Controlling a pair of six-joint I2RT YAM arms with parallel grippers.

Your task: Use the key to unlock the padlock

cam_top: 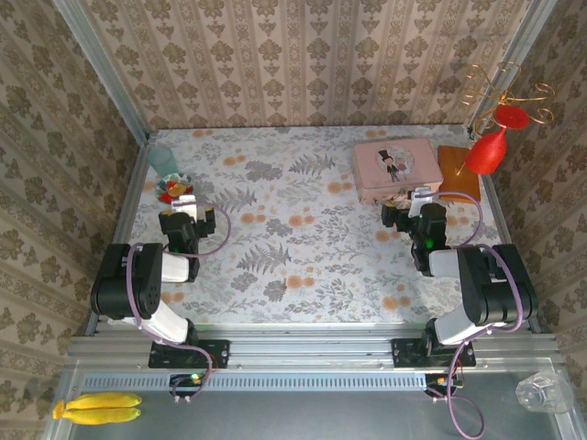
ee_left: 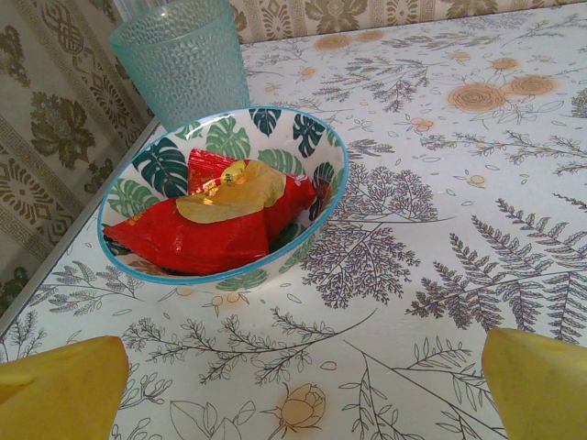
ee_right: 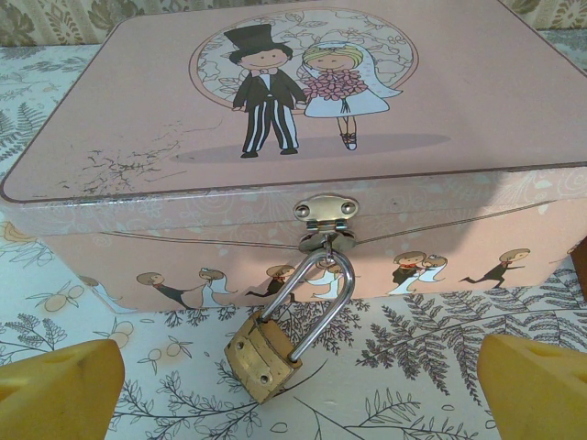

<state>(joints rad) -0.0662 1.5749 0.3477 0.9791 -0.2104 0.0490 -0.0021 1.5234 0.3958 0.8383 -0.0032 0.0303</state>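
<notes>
The padlock [ee_right: 263, 356] is hanging closed from the clasp [ee_right: 326, 213] of the pink tin [ee_right: 275, 110], low in the middle of the right wrist view, its body tilting down toward the tablecloth [ee_right: 440, 367]. By my reckoning the whole job is still waiting. The right gripper [ee_right: 298, 403] is gaping before it and the left gripper [ee_left: 298, 394] is spread wide too, neither one gripping a key. The left wrist view is taking in a leafy bowl [ee_left: 183, 280] of red packets [ee_left: 202, 234] and a cup [ee_left: 183, 55] at upper left, while the overhead view is placing the tin at upper right.

Red packet [ee_left: 202, 240] lies in leaf-patterned bowl [ee_left: 161, 169] near teal cup [ee_left: 183, 64].
</notes>
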